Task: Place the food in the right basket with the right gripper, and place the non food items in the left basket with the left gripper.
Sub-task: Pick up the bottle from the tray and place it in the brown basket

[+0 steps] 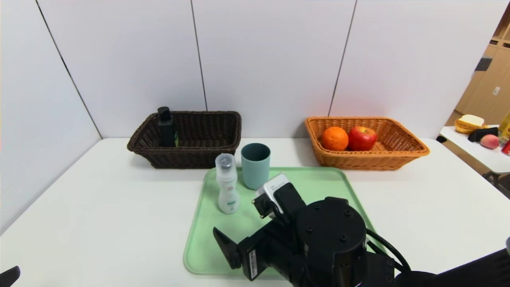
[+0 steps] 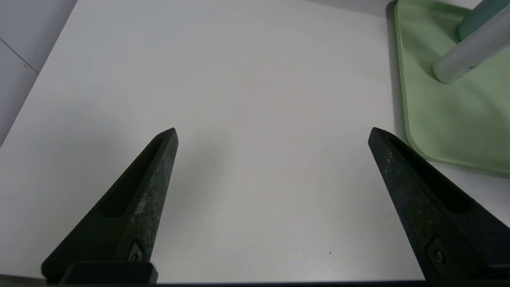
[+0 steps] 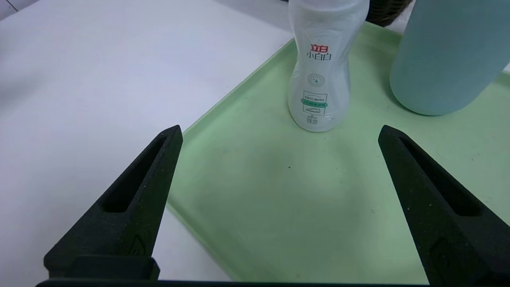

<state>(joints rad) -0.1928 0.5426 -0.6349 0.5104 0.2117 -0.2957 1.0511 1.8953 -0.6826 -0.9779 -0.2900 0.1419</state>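
Note:
The orange (image 1: 335, 138) and the red apple (image 1: 362, 138) lie in the orange-tan right basket (image 1: 402, 153). A black bottle (image 1: 166, 127) stands in the dark brown left basket (image 1: 207, 153). A clear plastic bottle (image 1: 227, 184) (image 3: 320, 71) and a teal cup (image 1: 255, 165) (image 3: 446, 59) stand upright on the green tray (image 1: 318, 183). My right gripper (image 3: 279, 130) hangs open and empty over the tray's near left part, a short way before the bottle; its black wrist (image 1: 326, 235) fills the lower head view. My left gripper (image 2: 273, 131) is open and empty above bare table, left of the tray (image 2: 446, 119).
The white table (image 1: 99, 207) ends at white wall panels just behind the baskets. A side table (image 1: 478, 153) at the far right holds bread, a peach and other items. Only a tip of my left gripper (image 1: 8, 276) shows in the head view's bottom left corner.

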